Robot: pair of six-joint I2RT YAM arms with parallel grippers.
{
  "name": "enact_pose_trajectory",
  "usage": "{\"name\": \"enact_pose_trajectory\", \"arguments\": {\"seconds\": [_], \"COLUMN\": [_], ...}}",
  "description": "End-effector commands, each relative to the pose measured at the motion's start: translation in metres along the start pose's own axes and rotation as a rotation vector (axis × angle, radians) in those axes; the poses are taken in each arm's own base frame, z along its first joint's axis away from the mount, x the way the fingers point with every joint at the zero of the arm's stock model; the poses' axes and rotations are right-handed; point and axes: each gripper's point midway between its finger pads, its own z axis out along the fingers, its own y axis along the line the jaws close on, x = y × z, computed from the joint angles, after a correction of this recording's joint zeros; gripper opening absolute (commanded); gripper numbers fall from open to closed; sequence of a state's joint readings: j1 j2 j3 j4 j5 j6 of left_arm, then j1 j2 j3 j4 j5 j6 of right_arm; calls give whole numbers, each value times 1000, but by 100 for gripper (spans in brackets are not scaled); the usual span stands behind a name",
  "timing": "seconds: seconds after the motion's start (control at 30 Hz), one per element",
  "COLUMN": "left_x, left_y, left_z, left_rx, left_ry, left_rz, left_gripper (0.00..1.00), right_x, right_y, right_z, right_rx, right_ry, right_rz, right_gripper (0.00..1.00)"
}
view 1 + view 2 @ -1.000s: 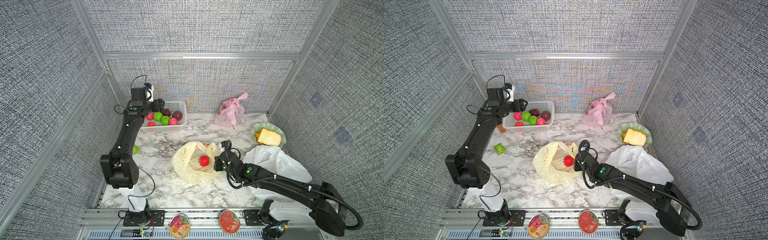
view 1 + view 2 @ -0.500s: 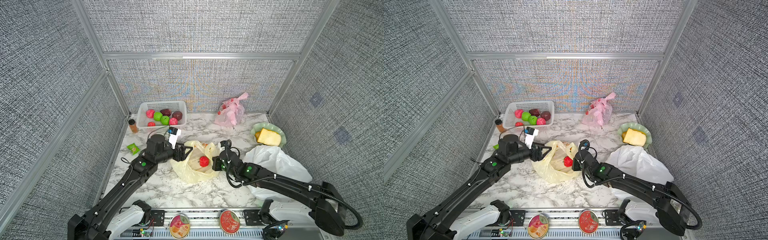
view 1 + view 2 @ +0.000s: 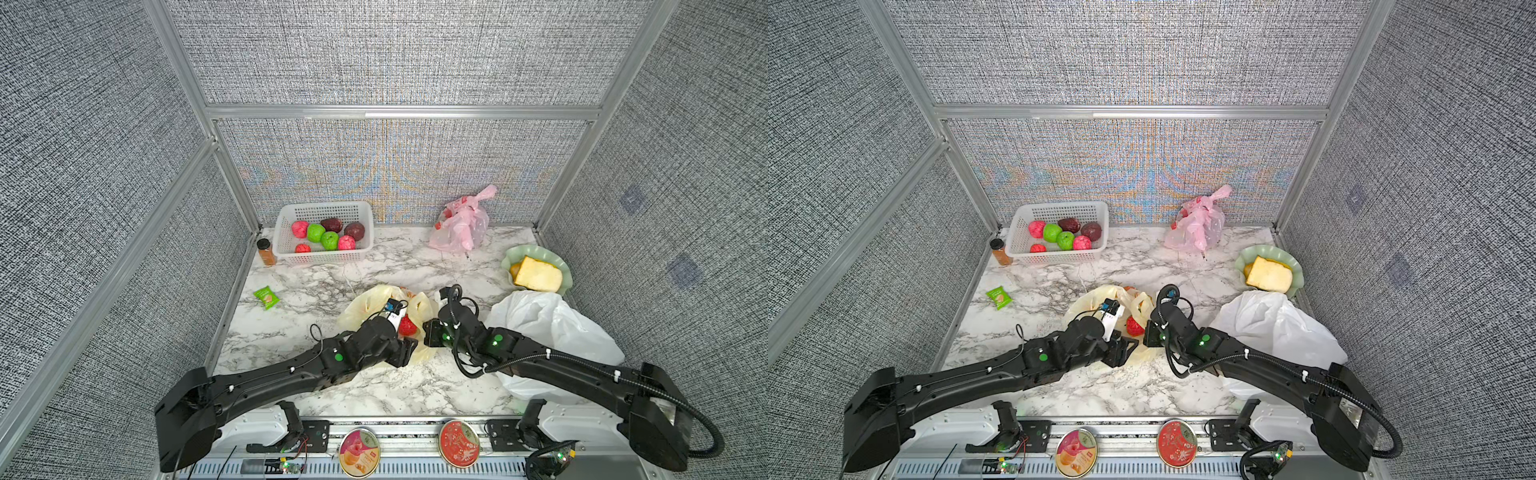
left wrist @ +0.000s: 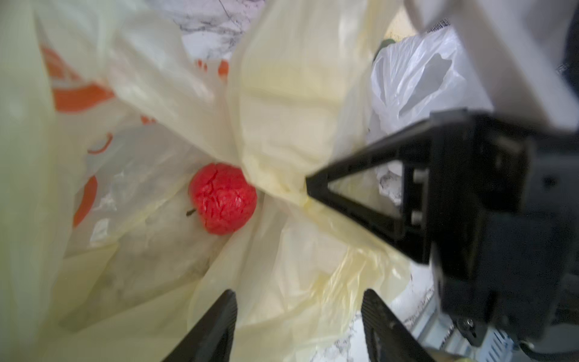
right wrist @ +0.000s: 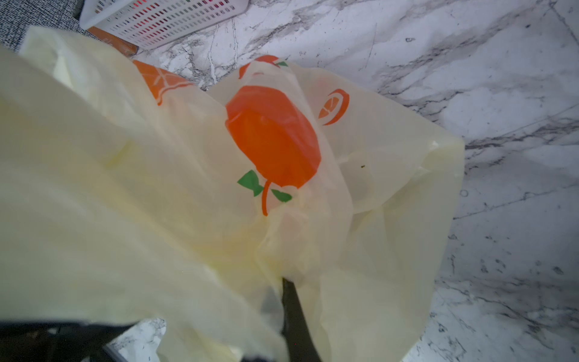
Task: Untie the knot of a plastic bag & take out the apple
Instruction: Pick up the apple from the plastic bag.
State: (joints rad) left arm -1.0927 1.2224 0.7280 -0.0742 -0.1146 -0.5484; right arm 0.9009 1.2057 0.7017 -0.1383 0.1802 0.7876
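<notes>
Left wrist view: the left end effector (image 4: 299, 316) has its two fingers apart with nothing between them, at the near lip of the yellow plastic bag (image 4: 297, 94), whose mouth gapes open. The red apple (image 4: 223, 198) lies uncovered on the bag's floor, apart from those fingers. The right end effector (image 4: 310, 185) is pinched together on a fold of the bag's rim, holding that edge up just beside the apple.

In both top views the bag sits mid-surface (image 3: 291, 332) between the two arms. A white bag (image 3: 540, 324) crowds the right arm's outer side. Bare marble lies left of the yellow bag toward a green packet (image 3: 266, 297), and in front of it toward the near edge. The basket (image 3: 328, 258), pink bag (image 3: 457, 228) and plate (image 3: 532, 249) stand well apart along the back and right edges.
</notes>
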Motion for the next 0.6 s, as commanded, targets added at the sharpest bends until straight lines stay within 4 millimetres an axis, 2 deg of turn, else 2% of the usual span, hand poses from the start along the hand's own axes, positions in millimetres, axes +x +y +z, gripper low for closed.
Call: {"name": "enact_pose_trajectory", "arguments": {"seconds": [0.0,0.1,0.2,0.37,0.57], "left_x": [-19,-24,-19,-3,8], "left_y": [12,31,45,65,69], "left_z": [14,26,37,57,76], "left_rx": [-125,-270,-350,-350,-341], "left_ry": [-43,-30,-10,44,86], "left_rz": [65,61,98,73,96], "left_gripper": [66,69,73,74,78], "right_x": [0,2,5,9,10], "right_y": [-6,-19,-31,-39,-48], "right_z": [1,3,4,3,-2], "right_rx": [-20,-43,-35,-16,14], "right_ry": [-46,-87,-101,-95,-83], "right_rz": [89,160,203,217,207], "right_gripper": [0,0,0,0,0]}}
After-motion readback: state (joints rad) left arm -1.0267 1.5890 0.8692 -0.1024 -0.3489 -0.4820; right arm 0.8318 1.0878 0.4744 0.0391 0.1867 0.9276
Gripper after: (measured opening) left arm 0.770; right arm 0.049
